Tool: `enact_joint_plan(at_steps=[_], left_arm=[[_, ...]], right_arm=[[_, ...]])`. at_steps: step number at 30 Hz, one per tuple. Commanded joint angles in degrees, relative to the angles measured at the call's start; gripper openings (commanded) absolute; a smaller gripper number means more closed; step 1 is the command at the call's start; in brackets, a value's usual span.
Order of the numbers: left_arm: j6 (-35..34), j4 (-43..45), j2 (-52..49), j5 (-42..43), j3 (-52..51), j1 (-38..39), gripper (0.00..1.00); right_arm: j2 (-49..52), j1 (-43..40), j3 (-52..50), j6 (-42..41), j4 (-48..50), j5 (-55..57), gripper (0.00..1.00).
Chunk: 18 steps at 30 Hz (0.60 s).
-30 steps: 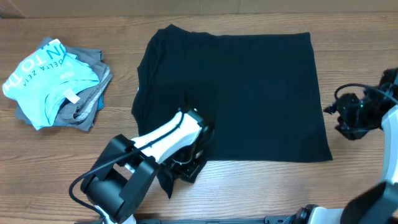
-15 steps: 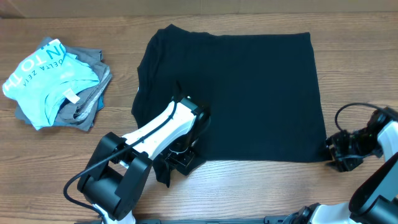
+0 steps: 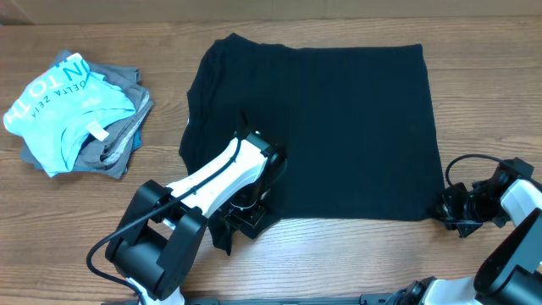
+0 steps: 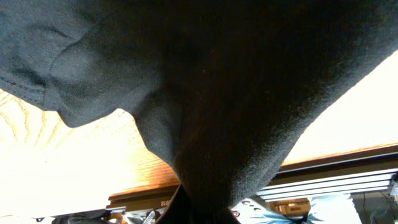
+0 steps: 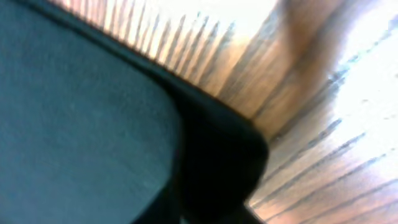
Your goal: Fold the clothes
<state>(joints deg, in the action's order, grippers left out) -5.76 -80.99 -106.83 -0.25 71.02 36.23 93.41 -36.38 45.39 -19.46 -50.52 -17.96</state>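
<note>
Shirt (image 3: 322, 127) lies flat on the counter (image 3: 364, 254) between your jaws; left jaws clamp one corner, right jaws just slid to the other, grip unclear. Fold looks close.

The big change is the right gripper (image 3: 449, 208). A second ago it's out by the right edge of the table (image 3: 474, 85), level with the middle of the shirt's (image 3: 339, 127) right side and clear of the cloth. Half a second ago it's down toward the near right corner of the table, just off the shirt's corner. Now it's a bit further left and right up against that near right shirt corner, with its cable loop bunched up behind it.

The left gripper (image 3: 246, 219) is also slightly further left and further from the near edge than a second ago. The flap of shirt hanging off it is pulled in a little too.
</note>
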Motion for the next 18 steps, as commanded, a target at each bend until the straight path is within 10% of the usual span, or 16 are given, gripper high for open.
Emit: enact_joint_plan(at_steps=[1, 18], left_arm=[[0.39, -0.48, -0.5, 0.26, 1.11, -0.31, 0.04], [-1.97, -3.17, 1.66, -7.28, 2.45, -0.76, 0.04]], right_arm=[[0.57, -0.02, 0.24, 0.24, -1.42, 0.76, 0.07], [0.48, -0.02, 11.74, 0.42, -13.66, 1.36, 0.04]])
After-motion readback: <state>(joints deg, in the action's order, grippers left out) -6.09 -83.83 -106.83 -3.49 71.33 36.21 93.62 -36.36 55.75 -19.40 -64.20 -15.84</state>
